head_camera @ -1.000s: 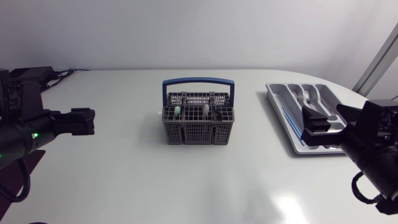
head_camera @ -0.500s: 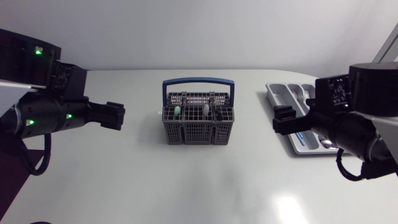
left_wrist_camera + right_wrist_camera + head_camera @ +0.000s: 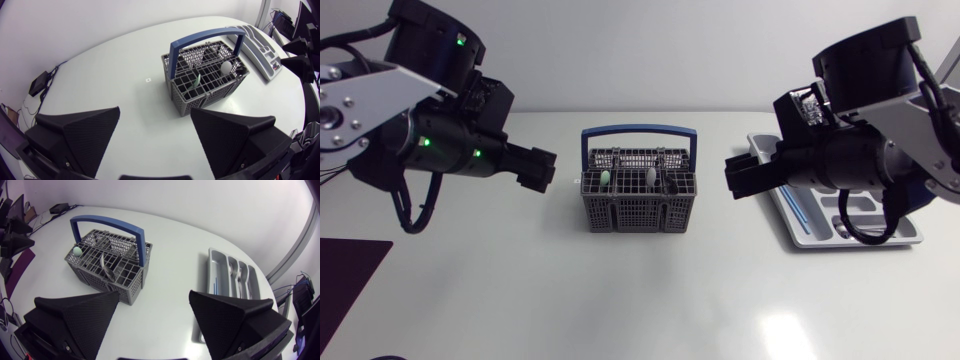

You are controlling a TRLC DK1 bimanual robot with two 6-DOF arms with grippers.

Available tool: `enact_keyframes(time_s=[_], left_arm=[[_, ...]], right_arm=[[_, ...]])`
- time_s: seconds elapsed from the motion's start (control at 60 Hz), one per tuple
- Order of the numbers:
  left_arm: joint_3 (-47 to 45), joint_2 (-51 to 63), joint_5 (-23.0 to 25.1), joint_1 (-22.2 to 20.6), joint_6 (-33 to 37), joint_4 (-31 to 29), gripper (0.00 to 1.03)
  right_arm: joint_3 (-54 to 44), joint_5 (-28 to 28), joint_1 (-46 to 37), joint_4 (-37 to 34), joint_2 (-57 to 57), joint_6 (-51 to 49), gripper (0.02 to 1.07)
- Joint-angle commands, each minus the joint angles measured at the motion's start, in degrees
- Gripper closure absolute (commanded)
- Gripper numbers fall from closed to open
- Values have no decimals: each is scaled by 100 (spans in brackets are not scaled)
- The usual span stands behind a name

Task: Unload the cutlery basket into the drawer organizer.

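Hovering, both released and empty: left gripper (image 3: 535, 170) at 9 o'clock of the cutlery basket (image 3: 640, 205), right gripper (image 3: 740, 178) at 3, drawer organizer (image 3: 800, 228) beyond. The cutlery (image 3: 648, 177) inside looks light, stiff and slick; I'd pinch an upright handle near its top.

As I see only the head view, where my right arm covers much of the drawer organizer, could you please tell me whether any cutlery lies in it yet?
Observer: Yes. The right wrist view shows silver cutlery, seemingly forks, lying in the middle compartments of the drawer organizer.
Operator: Thank you. Is the right hand holding anything?
Observer: No, the right hand is open and holds nothing.
Operator: And the left hand, please?
Observer: The left wrist view shows the left hand open too, with nothing in it.
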Motion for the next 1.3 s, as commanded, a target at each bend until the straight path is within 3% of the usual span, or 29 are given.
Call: enact_keyframes(time_s=[0.0, 0.117, 0.333, 0.567, 0.933, 1.283], left_arm=[[443, 213, 36, -46, 170, -169, 4], [786, 441, 89, -143, 205, -468, 4], [1401, 802, 660, -107, 126, -925, 4], [1928, 1118, 933, -239, 117, -1259, 4], [2640, 1803, 1284, -318, 135, -1302, 6], [3203, 2269, 1258, -784, -173, -1408, 8]], right_arm=[[339, -166, -64, -281, 269, 40, 7], [779, -253, -108, -650, 559, -110, 7], [1693, -482, -161, -1406, 1034, -171, 7], [2537, -1027, -170, -2276, 1359, -294, 7], [2712, -1141, -126, -2522, 1570, -479, 7], [2660, -1141, -91, -2531, 1684, -540, 7]])
